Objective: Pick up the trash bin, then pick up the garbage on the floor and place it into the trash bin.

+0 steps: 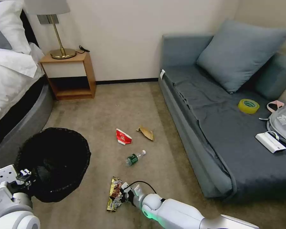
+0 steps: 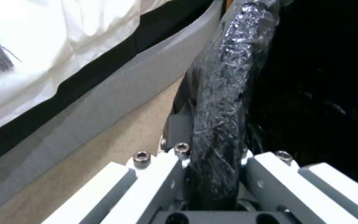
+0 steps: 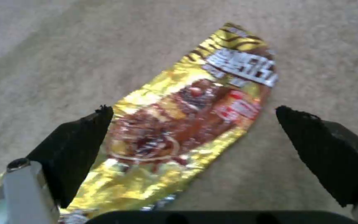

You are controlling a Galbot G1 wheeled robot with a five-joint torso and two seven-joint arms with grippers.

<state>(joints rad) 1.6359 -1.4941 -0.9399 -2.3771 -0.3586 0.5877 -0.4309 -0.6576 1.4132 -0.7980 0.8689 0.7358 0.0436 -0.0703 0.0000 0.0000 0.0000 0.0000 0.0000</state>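
The left tool point(image 2: 214, 174) is pinched on the bag-wrapped rim of the trash bin point(image 1: 54, 162), which sits low at the robot's left, close beside the grey base of the bed point(image 1: 25, 117). In the left wrist view the crinkly black liner is bunched between the white fingers point(image 2: 162, 183); that film is slippery and soft, so the hold probably depends on the stiff rim under it, and the bin itself looks light.

The right tool point(image 3: 191, 137) hangs just above the floor point(image 1: 117, 105) with its jaws spread wide, straddling the gold-brown snack wrapper point(image 3: 187, 124). The wrapper lies flat on the carpet, thin, limp and glossy. It will likely weigh almost nothing but gives no edge standing proud, so the black pads point(image 3: 79, 146) would need to press down into the carpet and close across its narrow width to buckle it into a ridge.

Farther out on the floor lie the small clear bottle point(image 1: 135, 157), the red-and-white carton point(image 1: 123, 136) and the brown paper scrap point(image 1: 146, 133), all apart from each other.
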